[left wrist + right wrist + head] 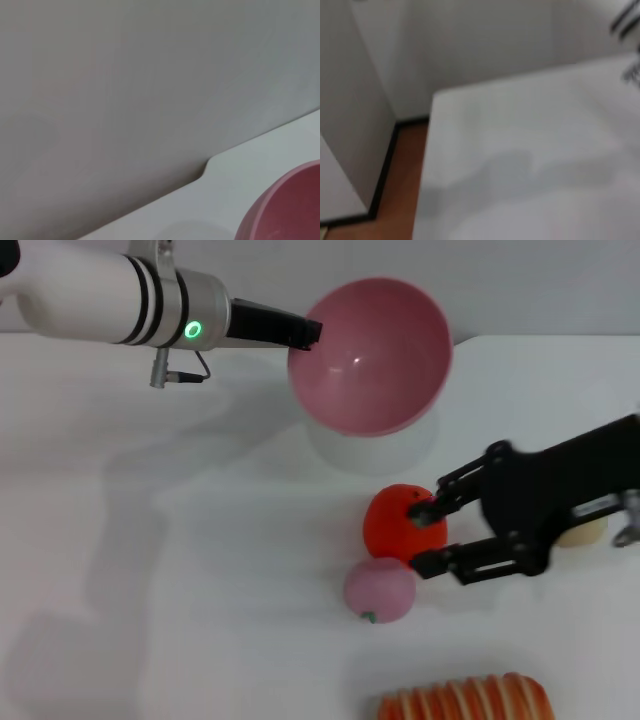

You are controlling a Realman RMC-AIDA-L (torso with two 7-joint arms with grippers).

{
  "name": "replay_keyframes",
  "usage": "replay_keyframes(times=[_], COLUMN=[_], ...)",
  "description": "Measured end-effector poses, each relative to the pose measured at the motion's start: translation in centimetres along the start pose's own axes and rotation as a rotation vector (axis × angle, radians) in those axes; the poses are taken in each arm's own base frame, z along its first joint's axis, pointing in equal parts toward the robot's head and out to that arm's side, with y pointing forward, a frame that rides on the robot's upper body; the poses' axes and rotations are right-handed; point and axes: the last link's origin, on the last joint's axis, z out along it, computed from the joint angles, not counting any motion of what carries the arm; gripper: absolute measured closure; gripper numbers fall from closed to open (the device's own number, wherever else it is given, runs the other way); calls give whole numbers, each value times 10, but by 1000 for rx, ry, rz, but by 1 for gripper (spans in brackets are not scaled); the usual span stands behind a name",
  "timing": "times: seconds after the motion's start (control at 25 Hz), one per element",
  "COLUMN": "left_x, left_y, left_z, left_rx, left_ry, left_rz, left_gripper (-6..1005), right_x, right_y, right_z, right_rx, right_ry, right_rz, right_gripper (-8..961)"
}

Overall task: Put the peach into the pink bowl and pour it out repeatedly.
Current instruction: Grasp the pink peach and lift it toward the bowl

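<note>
The pink bowl (372, 355) hangs tilted above the table at the back, its empty inside facing me. My left gripper (303, 332) is shut on its left rim. A slice of the bowl (292, 210) also shows in the left wrist view. On the table in front lies the peach (380, 589), pale pink with a green stem mark. Just to its right my right gripper (428, 537) is open, one finger over the orange-red fruit (398, 523) and the other beside the peach's upper right. It holds nothing.
The orange-red fruit touches the peach from behind. A small beige ball (586, 531) is partly hidden behind the right gripper's body. A striped orange-and-white bread-like item (465, 702) lies at the front edge. The right wrist view shows the table's edge (431, 150) and brown floor.
</note>
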Motion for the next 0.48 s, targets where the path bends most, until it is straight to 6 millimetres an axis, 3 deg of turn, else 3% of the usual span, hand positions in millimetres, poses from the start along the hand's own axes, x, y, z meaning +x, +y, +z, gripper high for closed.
replay_keyframes(times=[0.48], left_x=[-1], left_y=[-13], left_z=[-5], left_rx=[37], left_ry=[26], left_rz=[-25], left_gripper=[953], right_x=[26], right_y=[-23], right_z=[79], right_rx=[70], right_ry=[246], right_rz=[89], right_gripper=[539])
